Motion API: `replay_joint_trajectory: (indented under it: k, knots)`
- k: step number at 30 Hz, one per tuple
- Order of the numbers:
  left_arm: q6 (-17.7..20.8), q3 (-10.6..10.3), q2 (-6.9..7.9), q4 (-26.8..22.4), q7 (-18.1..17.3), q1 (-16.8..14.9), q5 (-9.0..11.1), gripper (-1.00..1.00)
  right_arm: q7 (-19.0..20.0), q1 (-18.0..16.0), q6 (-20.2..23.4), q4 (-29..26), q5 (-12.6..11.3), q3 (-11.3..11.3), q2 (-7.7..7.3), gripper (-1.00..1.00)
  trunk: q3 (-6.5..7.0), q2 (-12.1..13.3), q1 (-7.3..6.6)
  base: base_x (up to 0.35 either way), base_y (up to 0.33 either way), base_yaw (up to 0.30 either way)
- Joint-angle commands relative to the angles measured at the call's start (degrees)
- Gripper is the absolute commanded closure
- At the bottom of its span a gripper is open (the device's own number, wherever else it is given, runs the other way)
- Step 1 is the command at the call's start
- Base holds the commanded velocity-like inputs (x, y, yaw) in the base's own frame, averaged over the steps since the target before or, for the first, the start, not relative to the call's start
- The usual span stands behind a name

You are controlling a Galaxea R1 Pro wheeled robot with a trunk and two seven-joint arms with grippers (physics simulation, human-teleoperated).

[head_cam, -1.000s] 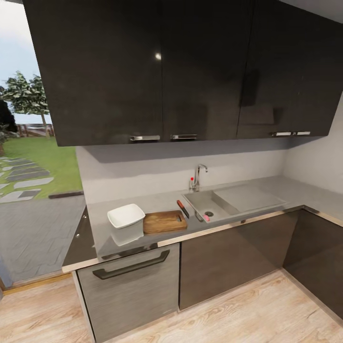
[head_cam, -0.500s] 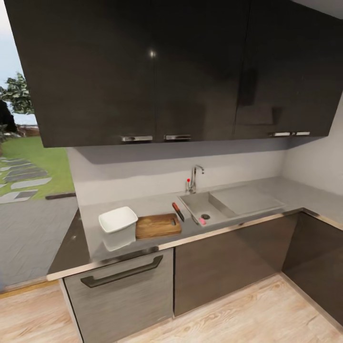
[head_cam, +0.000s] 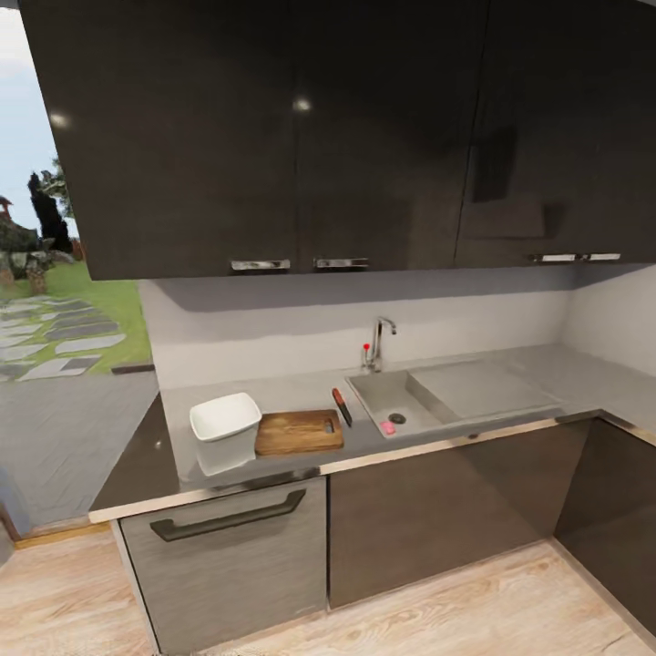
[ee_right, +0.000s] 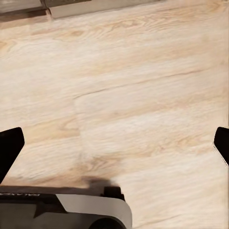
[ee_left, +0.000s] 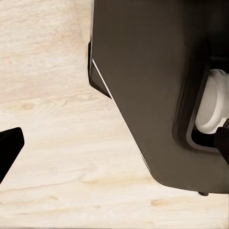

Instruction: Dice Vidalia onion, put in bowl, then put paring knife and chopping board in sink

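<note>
Just small pink Vidalia onion (head_cam: 388,426) inside grey sink (head_cam: 374,392)

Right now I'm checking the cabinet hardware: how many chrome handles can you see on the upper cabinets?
4: two side by side at the middle doors' lower edge, handle and handle, and two at the right, handle and handle. More may be out of frame.

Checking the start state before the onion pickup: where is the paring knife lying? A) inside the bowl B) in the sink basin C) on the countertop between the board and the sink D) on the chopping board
C: the paring knife lies on the countertop, between the chopping board and the sink.
</note>
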Motion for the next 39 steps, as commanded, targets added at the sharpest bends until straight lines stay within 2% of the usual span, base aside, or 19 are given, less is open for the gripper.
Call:
replay_joint_trajectory:
  k: [1,10,31,39]
  knots:
    - [-0.05,0.28,-0.03,-0.09,0.01,0.04,0.04,-1.00,-0.06,-0.01,-0.15,0.06,0.24,-0.02,-0.03,-1.00,0.00,-0.02,0.02,0.000,-0.289,0.257]
    - [-0.05,0.28,-0.03,-0.09,0.01,0.05,0.04,-1.00,-0.02,0.00,-0.15,0.04,0.27,-0.02,-0.07,-1.00,0.00,-0.02,0.02,0.000,-0.303,0.195]
    - [-0.03,0.28,-0.06,-0.09,0.01,0.05,0.04,-1.00,-0.13,0.00,-0.08,-0.05,0.21,-0.02,0.01,-1.00,0.00,-0.02,0.02,0.002,-0.304,0.006]
    - [-0.04,0.28,-0.05,-0.13,0.01,0.06,0.04,-1.00,-0.02,-0.02,-0.10,-0.05,0.21,0.11,0.02,-1.00,0.00,-0.02,0.02,0.127,-0.292,0.000]
